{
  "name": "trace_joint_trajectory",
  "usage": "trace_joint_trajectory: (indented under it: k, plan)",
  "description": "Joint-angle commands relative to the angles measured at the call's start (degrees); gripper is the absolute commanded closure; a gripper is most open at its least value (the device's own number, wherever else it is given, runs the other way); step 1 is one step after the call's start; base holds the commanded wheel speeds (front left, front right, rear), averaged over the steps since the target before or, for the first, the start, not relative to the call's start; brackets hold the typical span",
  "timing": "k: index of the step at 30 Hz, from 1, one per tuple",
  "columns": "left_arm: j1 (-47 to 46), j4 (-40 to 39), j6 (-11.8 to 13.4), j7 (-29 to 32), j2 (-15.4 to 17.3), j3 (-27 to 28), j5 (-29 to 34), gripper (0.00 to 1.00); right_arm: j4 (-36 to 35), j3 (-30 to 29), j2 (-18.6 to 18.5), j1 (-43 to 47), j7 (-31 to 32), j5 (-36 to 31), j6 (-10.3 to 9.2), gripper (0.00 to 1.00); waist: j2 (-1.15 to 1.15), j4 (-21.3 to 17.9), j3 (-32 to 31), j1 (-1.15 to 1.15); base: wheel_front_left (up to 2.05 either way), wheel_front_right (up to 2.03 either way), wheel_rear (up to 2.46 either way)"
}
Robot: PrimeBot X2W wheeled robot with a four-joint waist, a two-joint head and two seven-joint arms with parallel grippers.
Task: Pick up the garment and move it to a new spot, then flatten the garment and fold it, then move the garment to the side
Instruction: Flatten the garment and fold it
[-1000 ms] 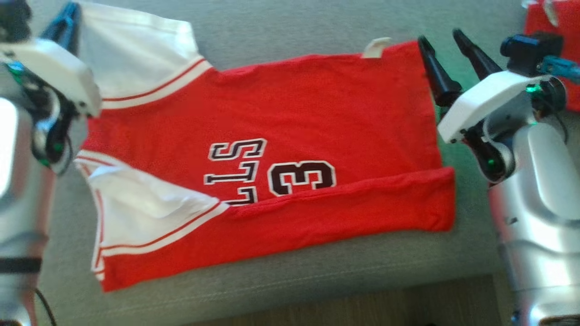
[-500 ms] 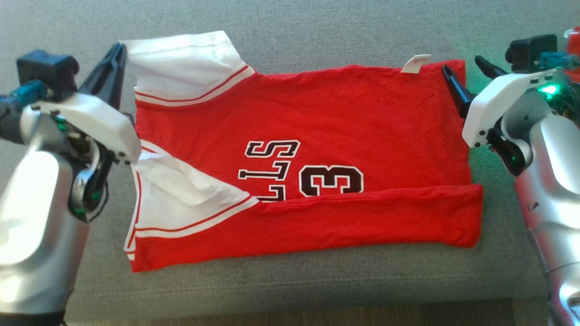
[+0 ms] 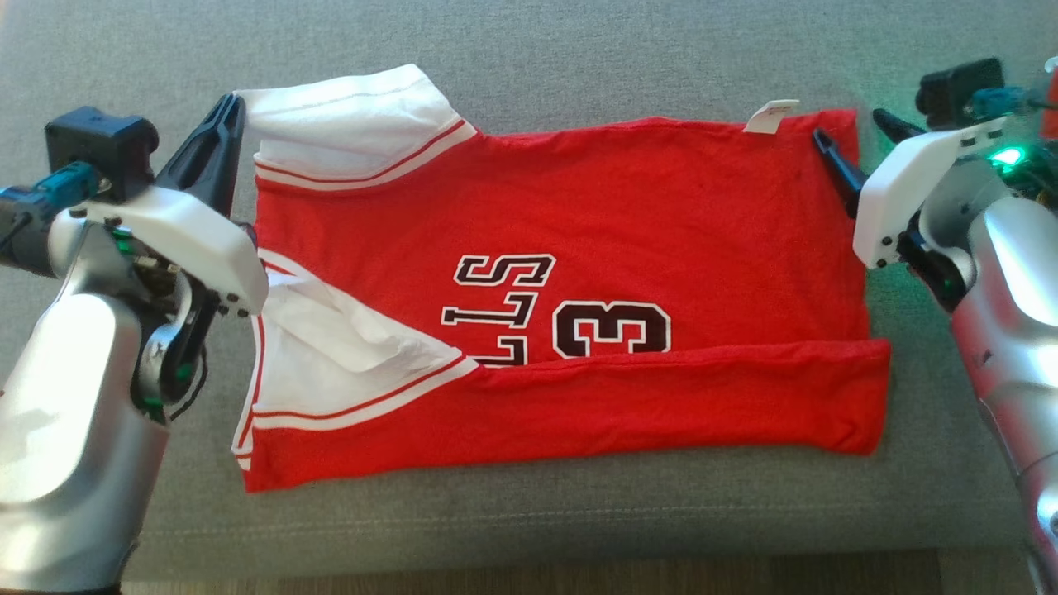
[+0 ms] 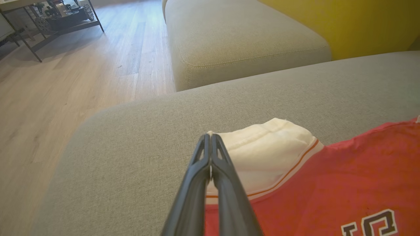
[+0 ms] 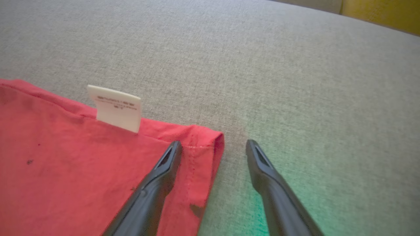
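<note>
Red on grey sofa [image 3: 579, 49]: clamps left gripper [image 4: 210, 136] shut on white sleeve [image 4: 262, 147] of jersey [image 3: 628, 198], straddles hem corner [image 5: 205, 137] with right gripper [image 5: 214, 142], jaws wide open.

A domestic living room is indicated: a grey upholstered sofa [image 4: 131, 147], pale wood-plank flooring [image 4: 82, 82] and a metal-framed low table [image 4: 70, 20] are observed.
</note>
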Motion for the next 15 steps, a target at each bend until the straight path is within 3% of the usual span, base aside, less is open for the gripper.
trace_joint_trajectory:
  k: [1, 4, 5, 6, 7, 15]
  plan:
    - [-1.09, -2.09, 0.38, 0.10, 2.77, 2.47, -0.62, 1.00, -1.06, 1.01, -0.18, -1.38, -0.80, 0.58, -0.02, 0.00, 0.00, -0.01, -0.05, 0.00, 0.00, 0.00, 0.00]
    - [-0.97, -2.11, 0.23, 0.55, 3.02, 2.19, -0.75, 1.00, 0.32, 2.91, 0.06, -1.73, -1.01, 2.30, -0.02, 0.00, 0.00, 0.04, -0.23, 0.00, 0.00, 0.00, 0.00]
    - [-0.92, -2.09, 0.18, 0.67, 3.07, 2.11, -0.82, 1.00, 0.58, 3.92, -0.04, -1.76, -1.06, 2.86, -0.02, 0.36, 0.00, 0.07, -0.34, 0.00, 0.00, 0.00, 0.00]
    - [-0.84, -2.06, 0.16, 0.76, 3.13, 2.06, -0.89, 1.00, 0.82, 4.70, -0.26, -1.79, -1.27, 3.47, -0.02, 0.81, 0.00, 0.08, -0.46, 0.00, 0.00, 0.00, 0.00]
    - [-0.75, -2.02, 0.18, 0.84, 3.24, 2.05, -0.93, 1.00, 1.08, 5.31, -0.51, -1.84, -1.57, 4.05, -0.02, 1.00, 0.00, 0.06, -0.56, 0.00, 0.00, 0.00, 0.00]
    - [0.69, -1.13, 0.95, 0.49, 4.30, 2.21, -0.69, 1.00, 3.09, 7.73, -2.00, -1.32, -6.50, 7.28, -0.02, 1.00, 0.00, -0.18, -2.66, 0.00, 0.00, 0.00, 0.00]
